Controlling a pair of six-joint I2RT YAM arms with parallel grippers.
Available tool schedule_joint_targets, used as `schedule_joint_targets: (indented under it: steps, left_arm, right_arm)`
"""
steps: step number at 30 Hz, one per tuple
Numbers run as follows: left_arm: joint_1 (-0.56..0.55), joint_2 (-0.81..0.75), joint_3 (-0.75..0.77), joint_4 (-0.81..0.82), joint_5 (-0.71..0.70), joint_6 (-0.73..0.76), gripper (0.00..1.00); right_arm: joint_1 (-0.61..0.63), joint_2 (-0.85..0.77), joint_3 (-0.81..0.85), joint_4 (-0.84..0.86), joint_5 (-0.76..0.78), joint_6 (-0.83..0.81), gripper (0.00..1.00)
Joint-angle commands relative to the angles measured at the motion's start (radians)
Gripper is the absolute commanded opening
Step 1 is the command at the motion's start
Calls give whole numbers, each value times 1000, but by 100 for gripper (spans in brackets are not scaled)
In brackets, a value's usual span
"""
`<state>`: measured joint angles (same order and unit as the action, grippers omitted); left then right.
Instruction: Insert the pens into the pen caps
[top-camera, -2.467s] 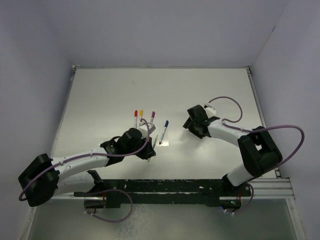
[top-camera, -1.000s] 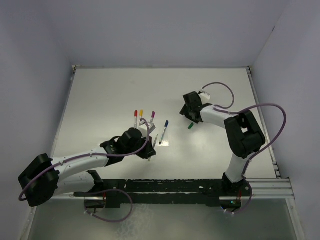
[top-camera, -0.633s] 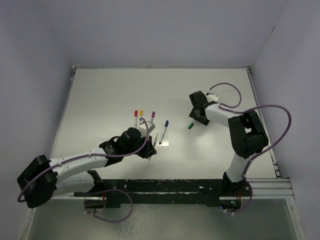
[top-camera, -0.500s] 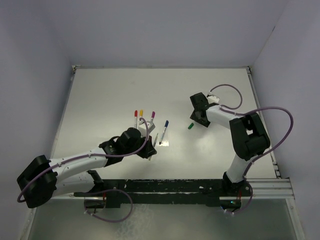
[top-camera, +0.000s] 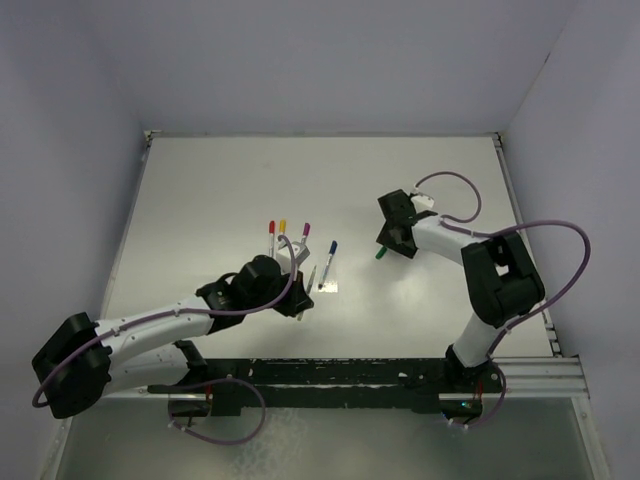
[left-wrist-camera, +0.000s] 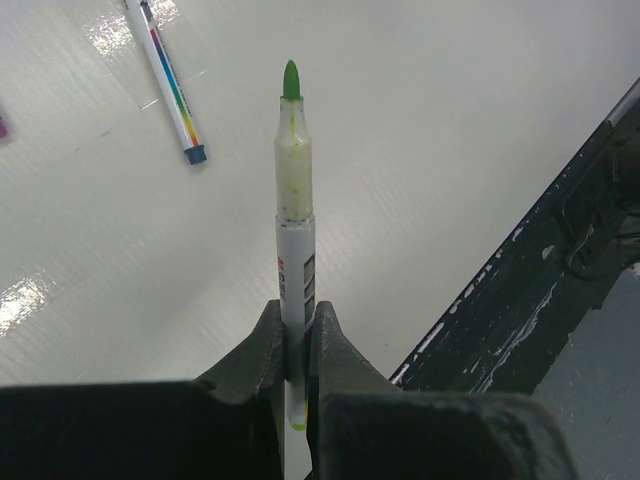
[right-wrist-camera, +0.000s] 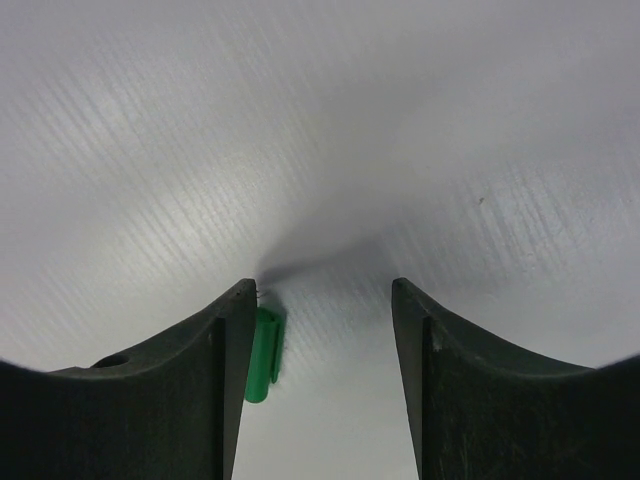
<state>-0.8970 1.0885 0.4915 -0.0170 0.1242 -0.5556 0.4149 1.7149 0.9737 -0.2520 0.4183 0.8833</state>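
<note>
Five pens (top-camera: 328, 262) and one loose green cap (top-camera: 381, 253)

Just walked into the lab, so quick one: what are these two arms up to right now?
The left pincer is clamped on an uncapped green-tipped pen. The right pincer is open and low over the table, with the green cap lying right by one finger, not yet gripped. Four other pens lie nearby.
</note>
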Motion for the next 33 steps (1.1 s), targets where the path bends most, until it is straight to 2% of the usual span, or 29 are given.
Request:
schedule_joint_targets:
  steps: [1,9,17,33]
  left_arm:
    - [3,-30,-5,36,11,16,0]
    - [3,-37,2,32,6,18,0]
    - [3,-19,3,49,15,21,0]
    - [3,-76,-18,35,2,8,0]
  right_arm:
    - [8,43,75,-22,-51,11,58]
    - [41,83,103,-36,-63,8,52]
    - [144,128,114,-109,-20,61,51]
    - [158,103,59,-140,-10,111,49]
